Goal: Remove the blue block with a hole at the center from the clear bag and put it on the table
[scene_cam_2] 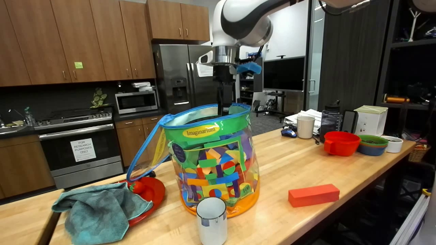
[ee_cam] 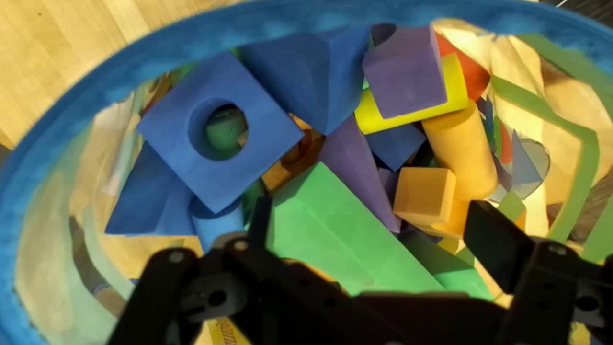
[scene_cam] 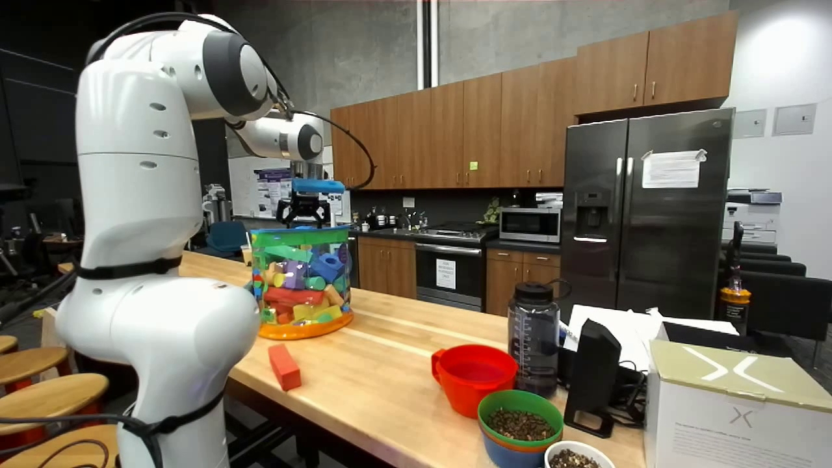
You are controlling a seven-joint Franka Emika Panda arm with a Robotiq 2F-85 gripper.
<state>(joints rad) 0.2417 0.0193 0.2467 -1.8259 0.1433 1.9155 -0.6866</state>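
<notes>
The blue block point(ee_cam: 262, 139) with a round hole lies on top of the pile in the clear bag, left of my jaws in the wrist view. It also shows through the bag wall in an exterior view point(scene_cam: 327, 265). The clear bag point(scene_cam: 299, 238) stands open on the table point(scene_cam: 377, 383), its blue rim point(ee_cam: 306, 15) round the blocks. My gripper point(ee_cam: 371, 215) is open and empty, pointing down at the bag's mouth; its fingers point(scene_cam_2: 223, 109) show there in an exterior view. A green block point(ee_cam: 345, 235) lies below, between the fingers as seen.
A red block point(scene_cam_2: 313, 195) lies on the table near the bag. A white cup point(scene_cam_2: 212, 221), a teal cloth point(scene_cam_2: 102, 211) and a red plate point(scene_cam_2: 156, 189) are close by. A red bowl point(scene_cam: 474, 380), a bottle point(scene_cam: 533, 338) and a box point(scene_cam: 734, 403) stand farther along.
</notes>
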